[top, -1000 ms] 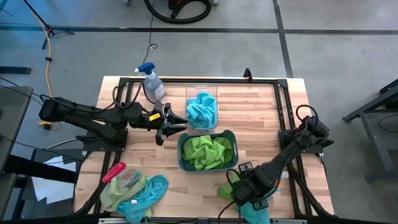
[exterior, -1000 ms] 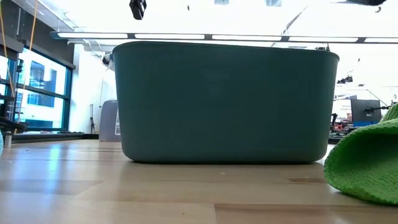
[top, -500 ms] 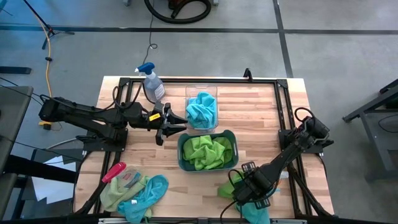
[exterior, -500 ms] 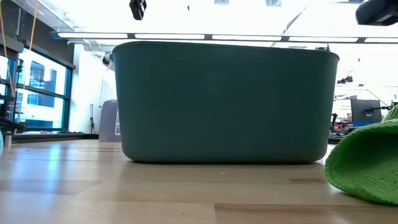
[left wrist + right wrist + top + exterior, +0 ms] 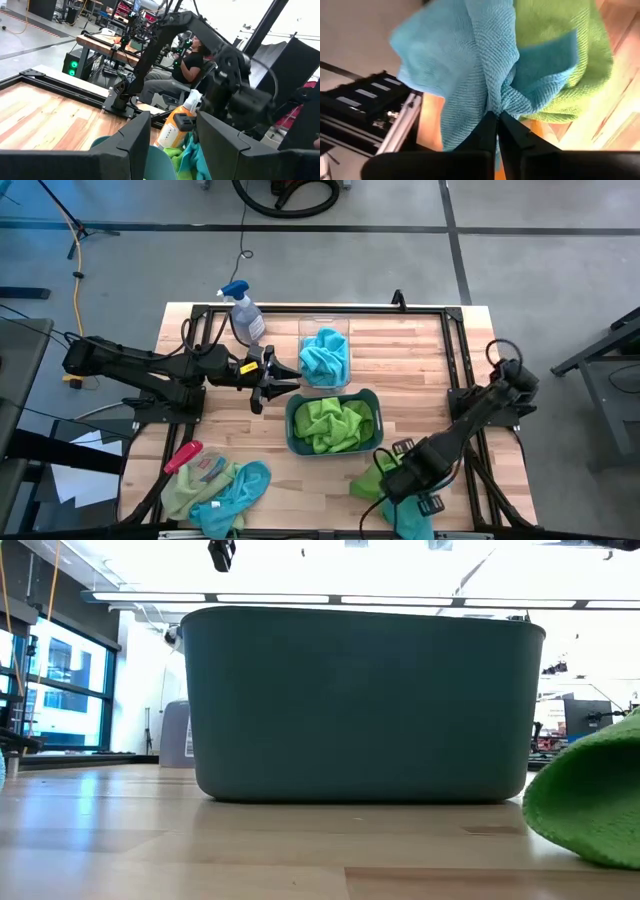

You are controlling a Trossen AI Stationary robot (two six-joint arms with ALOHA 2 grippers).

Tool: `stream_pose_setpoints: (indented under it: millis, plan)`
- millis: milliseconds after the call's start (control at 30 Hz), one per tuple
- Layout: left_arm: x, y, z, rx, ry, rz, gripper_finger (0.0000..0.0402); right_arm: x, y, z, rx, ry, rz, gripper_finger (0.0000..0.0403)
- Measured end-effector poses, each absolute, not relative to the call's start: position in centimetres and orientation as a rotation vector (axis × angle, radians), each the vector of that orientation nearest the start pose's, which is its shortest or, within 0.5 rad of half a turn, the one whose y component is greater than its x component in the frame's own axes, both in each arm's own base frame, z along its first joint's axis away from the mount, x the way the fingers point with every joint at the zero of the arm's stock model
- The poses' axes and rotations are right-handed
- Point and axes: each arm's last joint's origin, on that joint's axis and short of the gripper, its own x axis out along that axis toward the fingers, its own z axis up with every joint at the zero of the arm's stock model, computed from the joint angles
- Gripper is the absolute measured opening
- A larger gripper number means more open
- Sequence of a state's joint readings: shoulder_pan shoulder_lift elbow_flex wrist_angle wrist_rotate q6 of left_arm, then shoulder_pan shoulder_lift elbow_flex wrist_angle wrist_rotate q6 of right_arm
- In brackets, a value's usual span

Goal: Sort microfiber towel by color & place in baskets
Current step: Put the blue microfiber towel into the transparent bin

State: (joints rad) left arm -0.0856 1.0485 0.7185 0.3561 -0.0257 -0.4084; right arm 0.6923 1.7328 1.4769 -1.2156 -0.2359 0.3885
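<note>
At the table's near right lie a turquoise towel [image 5: 460,65] and a lime green towel [image 5: 565,55]. My right gripper [image 5: 402,483] points down over them, shut on the turquoise one [image 5: 412,523]. The green one [image 5: 590,800] shows at the low view's right edge. The clear basket [image 5: 325,330] holds turquoise towels. The dark teal basket [image 5: 292,442] holds green ones. My left gripper [image 5: 288,376] hovers level, left of the clear basket, open and holding nothing. My right gripper pinches a gathered fold [image 5: 496,100] of the turquoise towel between its two fingertips, coming from above and pointing steeply down. The cloth puckers toward the pinch. The rest spreads out below, partly over the green towel; whether it is clear of the table, I cannot tell.
A mixed heap of green and turquoise towels [image 5: 220,490] with a clear, pink-topped bottle [image 5: 183,456] lies at the near left. A spray bottle [image 5: 244,317] stands at the far left beside the clear basket. A black frame [image 5: 455,360] runs around the tabletop.
My right arm has drawn back a little and risen slightly over the near-right towels. The green towel there has been pulled up: more of it shows beside the gripper from above, and in the low view its top edge now runs straighter.
</note>
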Motion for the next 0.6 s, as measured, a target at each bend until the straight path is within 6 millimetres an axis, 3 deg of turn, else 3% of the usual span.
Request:
stream_pose_setpoints:
  millis: [333,600]
  plan:
    - [23.5,-1.9,31.2,-0.409,-0.014,-0.064,0.0149,23.6,16.7,33.6,-0.073,1.175,0.649,0.0002]
    - [23.6,-1.7,31.2,-0.413,-0.015,-0.055,0.0149,24.2,11.7,39.2,0.025,0.734,0.523,0.0001]
